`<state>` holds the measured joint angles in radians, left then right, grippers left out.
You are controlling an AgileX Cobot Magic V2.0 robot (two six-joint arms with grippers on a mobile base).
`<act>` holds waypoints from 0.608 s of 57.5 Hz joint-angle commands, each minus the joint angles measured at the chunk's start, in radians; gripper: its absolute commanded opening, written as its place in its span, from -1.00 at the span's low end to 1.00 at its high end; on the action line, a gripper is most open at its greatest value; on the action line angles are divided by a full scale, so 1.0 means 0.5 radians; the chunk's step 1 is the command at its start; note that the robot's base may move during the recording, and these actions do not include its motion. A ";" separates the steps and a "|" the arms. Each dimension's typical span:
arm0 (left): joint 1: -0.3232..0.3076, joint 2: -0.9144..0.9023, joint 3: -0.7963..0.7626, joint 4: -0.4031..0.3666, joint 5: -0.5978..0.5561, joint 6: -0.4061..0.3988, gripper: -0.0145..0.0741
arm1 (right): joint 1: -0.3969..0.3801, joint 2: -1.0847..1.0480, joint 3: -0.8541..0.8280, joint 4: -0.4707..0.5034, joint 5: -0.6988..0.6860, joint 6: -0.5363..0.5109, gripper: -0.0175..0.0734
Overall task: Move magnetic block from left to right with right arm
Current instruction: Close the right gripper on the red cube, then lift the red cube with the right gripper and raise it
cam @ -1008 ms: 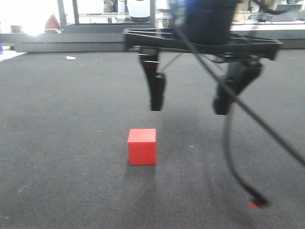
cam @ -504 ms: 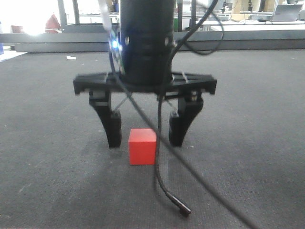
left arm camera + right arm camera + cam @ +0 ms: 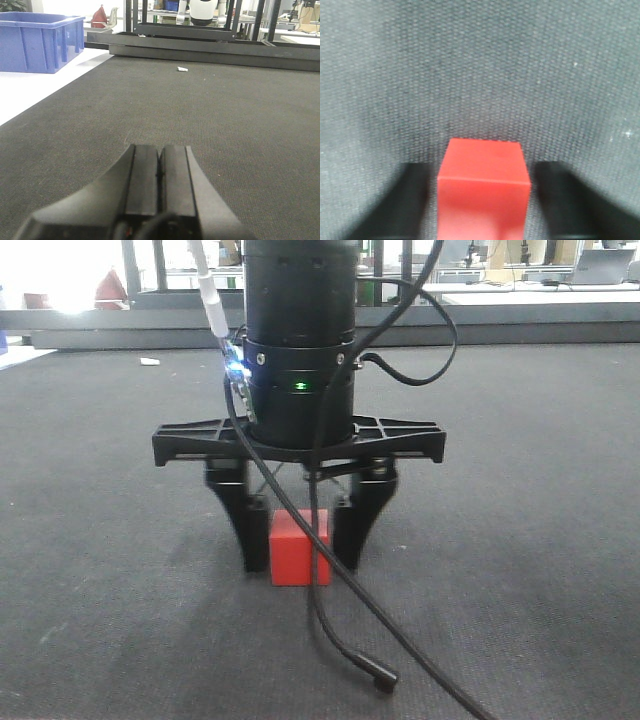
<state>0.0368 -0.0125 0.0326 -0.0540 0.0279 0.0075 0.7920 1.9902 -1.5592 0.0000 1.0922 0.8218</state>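
A blue plastic crate [image 3: 40, 42] stands on white floor left of the dark grey carpet [image 3: 240, 115]. The left gripper [image 3: 159, 172] has its fingers pressed together, empty. The right gripper [image 3: 301, 562] straddles the magnetic block [image 3: 290, 552], which rests on the carpet; its fingers are narrowly parted. Black metal racks [image 3: 200, 32] stand behind.

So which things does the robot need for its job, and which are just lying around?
For the job: magnetic block; right gripper, open around it.
Just lying about: blue bin; small white scrap; left gripper, shut.
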 commanded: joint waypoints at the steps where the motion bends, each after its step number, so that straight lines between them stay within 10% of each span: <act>1: -0.016 -0.018 0.016 -0.005 -0.168 -0.015 -0.96 | 0.002 -0.109 -0.067 0.000 -0.016 -0.003 0.07; 35: -0.016 -0.018 0.016 -0.005 -0.168 -0.015 -0.96 | -0.180 -0.604 0.186 -0.110 -0.073 -0.351 -0.01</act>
<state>0.0368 -0.0125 0.0326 -0.0540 0.0279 0.0075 0.7490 1.7944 -1.4983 -0.0230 1.0938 0.7167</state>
